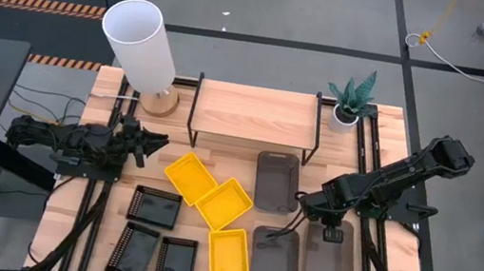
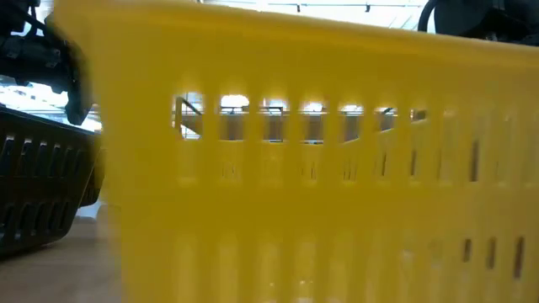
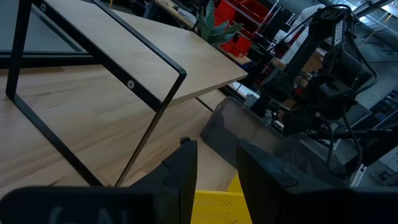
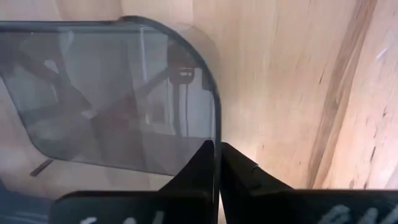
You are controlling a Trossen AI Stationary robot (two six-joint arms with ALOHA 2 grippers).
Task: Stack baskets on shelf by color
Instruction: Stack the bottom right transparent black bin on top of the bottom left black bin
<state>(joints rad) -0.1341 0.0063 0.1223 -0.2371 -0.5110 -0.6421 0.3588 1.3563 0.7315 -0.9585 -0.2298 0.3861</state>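
The shelf (image 1: 255, 113) stands at the table's far middle. In front of it lie three yellow baskets (image 1: 224, 202), three black ones (image 1: 154, 207) at the near left, and three smoky-grey ones. The grey ones are one under the shelf's right end (image 1: 277, 179), one at the near middle (image 1: 273, 265) and one right of that (image 1: 331, 257). My right gripper (image 1: 329, 222) points down, shut on the rightmost grey basket. My left gripper (image 1: 150, 141) waits open at the left, level, left of the yellow baskets, with nothing between its fingers (image 3: 214, 168). My right gripper has the grey basket's far rim (image 4: 215, 134), close to a rounded corner. One finger (image 4: 199, 168) is inside the wall and one (image 4: 239, 171) outside. The fingers come from above, pointing steeply down. In the high view the basket lies flat on the table.
A white lamp (image 1: 144, 49) stands at the far left beside the shelf, and a potted plant (image 1: 351, 102) at the far right. A yellow basket's wall (image 2: 320, 168) fills the low view, with a black basket (image 2: 42, 185) to its left.
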